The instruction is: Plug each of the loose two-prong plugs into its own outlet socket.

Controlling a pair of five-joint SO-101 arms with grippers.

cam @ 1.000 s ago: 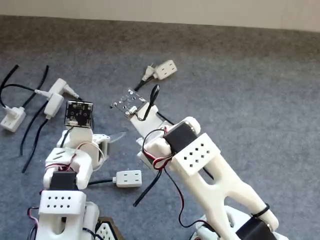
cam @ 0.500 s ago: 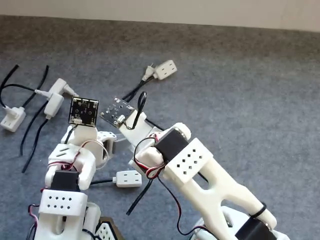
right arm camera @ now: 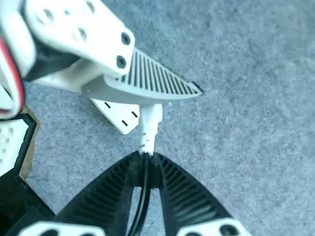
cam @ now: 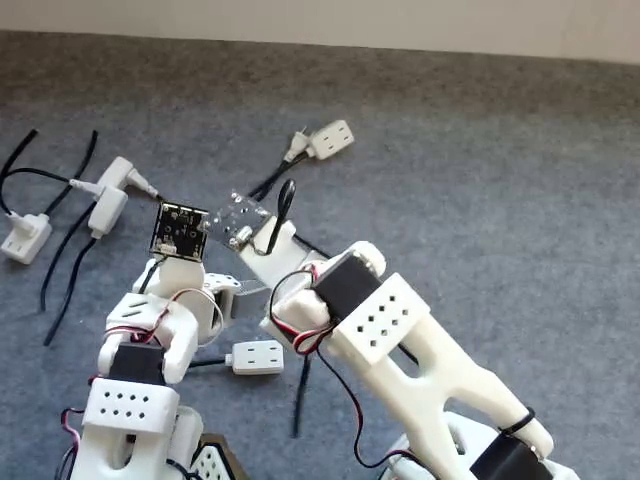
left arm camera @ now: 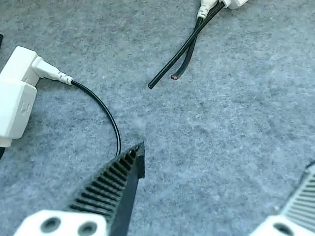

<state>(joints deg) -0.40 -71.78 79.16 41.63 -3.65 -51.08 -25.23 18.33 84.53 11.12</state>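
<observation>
While your right gripper (right arm camera: 146, 157) pinches the cord (right arm camera: 142, 194) behind the plug (right arm camera: 150, 123) | plug runs straight ahead, outlet socket (right arm camera: 119, 118) just beside it | left gripper (left arm camera: 221, 172) wide open, empty

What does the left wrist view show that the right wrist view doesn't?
Left wrist only: a white plastic socket block with a white plug in it, and two loose black cable ends. Right wrist only: the right gripper shut on a white two-prong plug, near a white two-slot socket. Both: grey carpet and the open left gripper.
</observation>
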